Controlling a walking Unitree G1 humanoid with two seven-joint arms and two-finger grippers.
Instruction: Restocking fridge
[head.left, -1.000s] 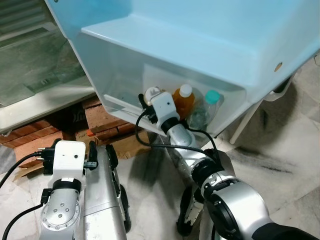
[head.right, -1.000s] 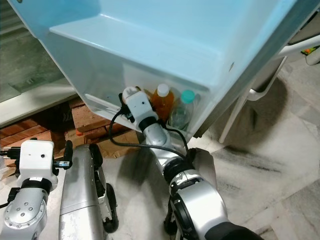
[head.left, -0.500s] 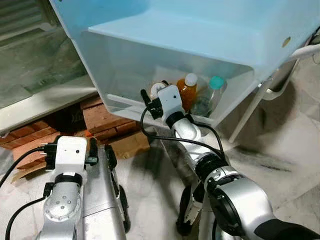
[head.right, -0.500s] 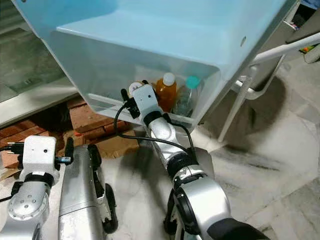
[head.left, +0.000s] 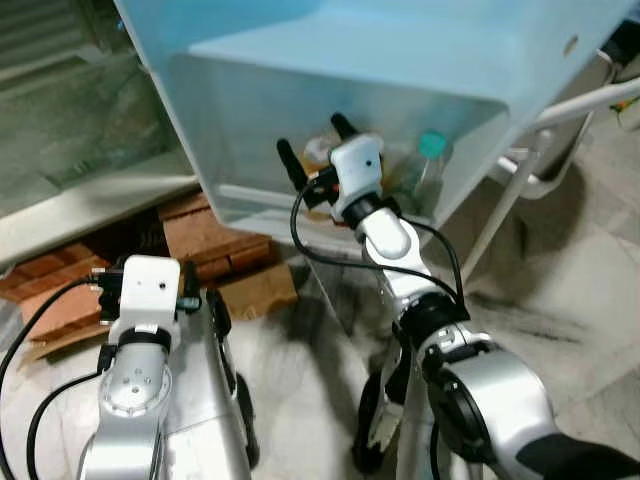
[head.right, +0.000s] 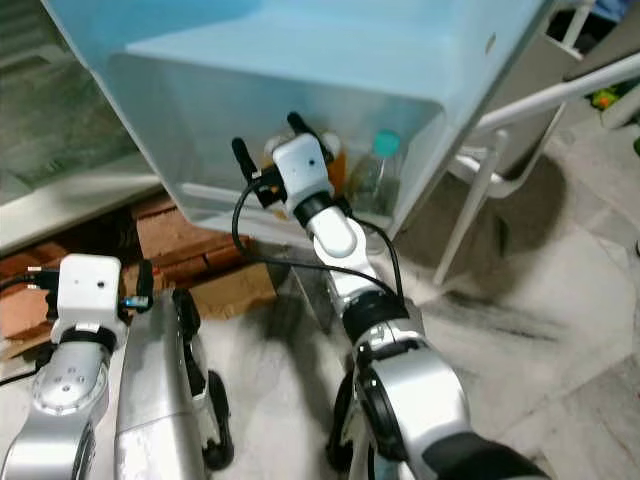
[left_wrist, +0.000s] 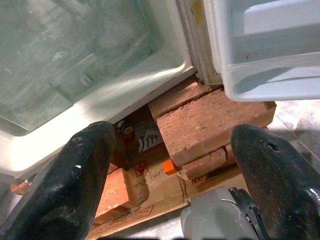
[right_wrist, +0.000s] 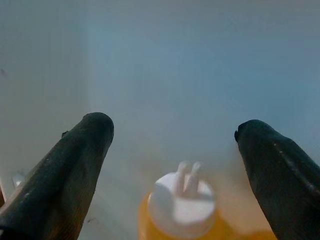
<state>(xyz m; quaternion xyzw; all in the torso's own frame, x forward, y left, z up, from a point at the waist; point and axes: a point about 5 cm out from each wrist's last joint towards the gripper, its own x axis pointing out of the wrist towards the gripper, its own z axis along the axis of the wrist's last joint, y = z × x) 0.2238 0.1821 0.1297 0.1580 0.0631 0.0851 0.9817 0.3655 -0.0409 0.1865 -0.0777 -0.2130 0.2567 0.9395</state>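
A translucent fridge door shelf (head.left: 245, 150) holds a clear bottle with a teal cap (head.left: 430, 152) at its right end. Left of it stands an orange juice bottle (right_wrist: 182, 202) with a white cap. My right gripper (head.left: 313, 143) is open at the shelf, its two black fingers (head.left: 287, 162) spread above and to either side of the orange bottle, not touching it. The right wrist hides most of that bottle in the eye views. My left gripper (left_wrist: 175, 165) is open and empty, held low near the floor and pointing at the bricks under the fridge.
Red bricks (head.left: 215, 235) and flattened cardboard (head.left: 255, 290) lie under the fridge base. The fridge's glass drawer (left_wrist: 65, 60) is to the left. A white tubular frame (head.left: 530, 165) stands right of the door. The floor is pale marble.
My right gripper has risen from low in the door shelf, and its open fingers now show above the orange bottle. The camera has shifted. The left arm has barely moved.
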